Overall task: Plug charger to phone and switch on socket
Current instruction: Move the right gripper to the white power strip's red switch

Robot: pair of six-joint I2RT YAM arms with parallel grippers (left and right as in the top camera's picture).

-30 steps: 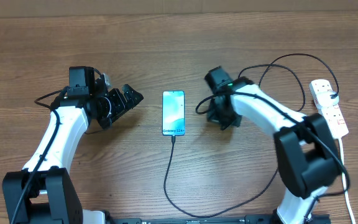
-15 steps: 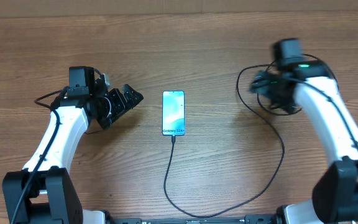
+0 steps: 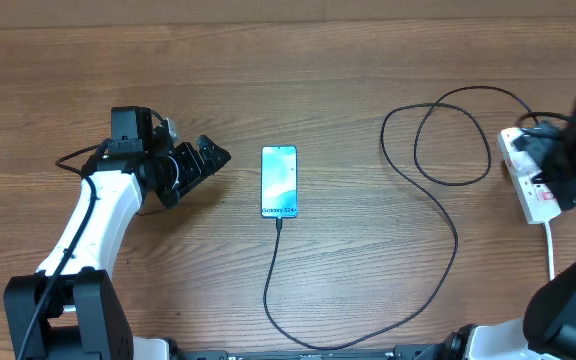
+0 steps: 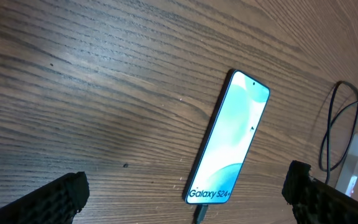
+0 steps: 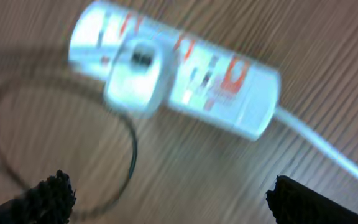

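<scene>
The phone (image 3: 279, 181) lies flat mid-table with its blue-teal screen up. The charger (image 3: 455, 235), a thin black cable, has its connector (image 3: 279, 223) at the phone's bottom edge. It loops along the table's front and up to the socket (image 3: 540, 206) at the far right. My right gripper (image 3: 560, 165) hovers over that white strip, open and empty. In the blurred right wrist view the socket (image 5: 185, 81) with its red switches and a plug lies ahead of the gripper (image 5: 179, 199). My left gripper (image 3: 211, 165) stands open left of the phone (image 4: 232, 143).
The socket's white cord (image 3: 552, 255) runs toward the table's front at the right edge. The charger forms a wide loop (image 3: 448, 140) between phone and socket. Bare wooden tabletop surrounds the phone.
My right arm swung from beside the phone to the far right, over the socket, and its gripper opened. The left arm, phone and cable stayed put.
</scene>
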